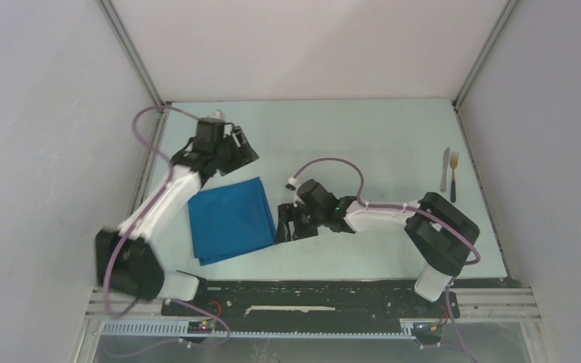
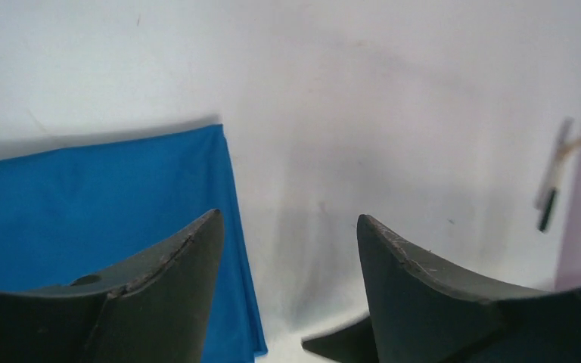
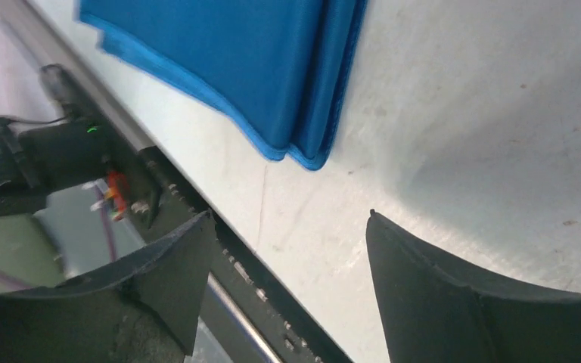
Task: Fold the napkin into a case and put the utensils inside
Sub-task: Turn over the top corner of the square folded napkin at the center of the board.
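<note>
Napkin (image 1: pixel 231 218) folded square, not yet a case.
Left gripper (image 1: pixel 245 147) beyond napkin, right gripper (image 1: pixel 287 229) beside it, both wide, empty; risk: pinching one layer, undoing fold.

The blue napkin (image 1: pixel 231 219) lies folded flat (edges layered), knife (image 1: pixel 445 168) and fork (image 1: pixel 453 175) paired well to its right.

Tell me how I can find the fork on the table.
Look at the pale table and go to its right edge. Two thin things lie there side by side. The fork is the one nearer the edge, with prongs and a dark handle; the knife beside it is all silvery.
</note>
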Robot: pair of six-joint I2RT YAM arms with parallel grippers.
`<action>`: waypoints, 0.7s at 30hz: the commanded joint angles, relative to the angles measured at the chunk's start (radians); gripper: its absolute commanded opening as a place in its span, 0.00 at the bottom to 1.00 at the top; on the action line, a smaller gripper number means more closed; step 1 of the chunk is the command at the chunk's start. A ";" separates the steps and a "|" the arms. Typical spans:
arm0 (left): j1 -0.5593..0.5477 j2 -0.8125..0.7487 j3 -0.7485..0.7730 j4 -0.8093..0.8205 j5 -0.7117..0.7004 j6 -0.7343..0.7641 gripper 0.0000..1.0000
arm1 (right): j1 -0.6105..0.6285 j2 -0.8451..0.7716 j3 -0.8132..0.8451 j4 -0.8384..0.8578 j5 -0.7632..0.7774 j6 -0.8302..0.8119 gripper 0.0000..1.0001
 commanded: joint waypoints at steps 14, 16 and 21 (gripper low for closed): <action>-0.003 -0.824 -0.427 -0.265 0.058 0.045 0.75 | 0.254 0.321 0.502 -0.572 0.672 -0.034 0.64; -0.003 -0.828 -0.422 -0.265 0.066 0.048 0.75 | 0.254 0.323 0.506 -0.581 0.680 -0.028 0.62; -0.003 -0.815 -0.418 -0.265 0.068 0.054 0.75 | 0.237 0.284 0.469 -0.496 0.566 -0.046 0.65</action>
